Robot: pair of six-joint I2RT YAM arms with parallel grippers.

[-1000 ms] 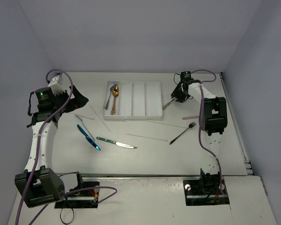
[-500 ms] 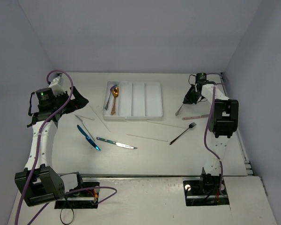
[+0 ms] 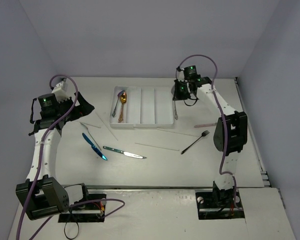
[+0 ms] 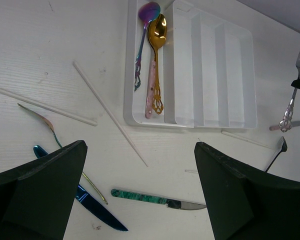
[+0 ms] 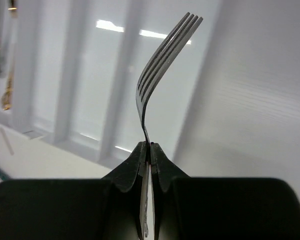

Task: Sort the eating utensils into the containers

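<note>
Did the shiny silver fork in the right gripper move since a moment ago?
Yes. The silver metal fork swung left, from well right of the white plastic cutlery tray to hang at its right edge.

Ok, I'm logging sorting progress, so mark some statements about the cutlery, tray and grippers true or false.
1. The right gripper is shut on the silver fork. True.
2. The gold spoon lies in the rightmost compartment of the white plastic tray. False: it lies in the leftmost, beside the purple iridescent spoon.
3. The black fork lies on the table, outside the tray. True.
4. The left gripper holds the blue knife. False: it is open and empty; the knife lies on the table.
</note>
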